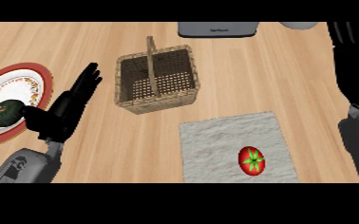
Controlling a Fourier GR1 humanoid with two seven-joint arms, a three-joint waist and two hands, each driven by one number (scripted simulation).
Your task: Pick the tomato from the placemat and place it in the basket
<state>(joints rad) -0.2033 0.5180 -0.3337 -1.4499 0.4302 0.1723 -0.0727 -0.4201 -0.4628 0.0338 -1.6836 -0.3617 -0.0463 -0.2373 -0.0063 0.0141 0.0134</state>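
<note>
Red and glossy, with a green star of calyx on top: tomato [252, 160] lying on the pale, rough-woven placemat [235, 147], toward its near right corner, close to the near edge of the tabletop [280, 76] and right of the middle. Probably light, round and smooth-skinned, so apt to roll or slip out of a careless pinch; likely soft enough to bruise. Best taken from above, with fingers and thumb curled round the widest part on opposite sides, clear of the calyx. Wicker basket [155, 78] well apart from it, toward the middle of the tabletop and nearer the far edge, top uncovered, with a thin upright handle across the opening to steer round when lowering. Left robot hand [70, 104] released, fingers straight, grasping nothing, near the left edge beside a patterned plate [32, 78]. Right robot hand [344, 71] at the right edge, partly cut off, fingers pointing up and apparently relaxed, nothing in it; nearer to the tomato, so seemingly the natural one for the pick.
</note>
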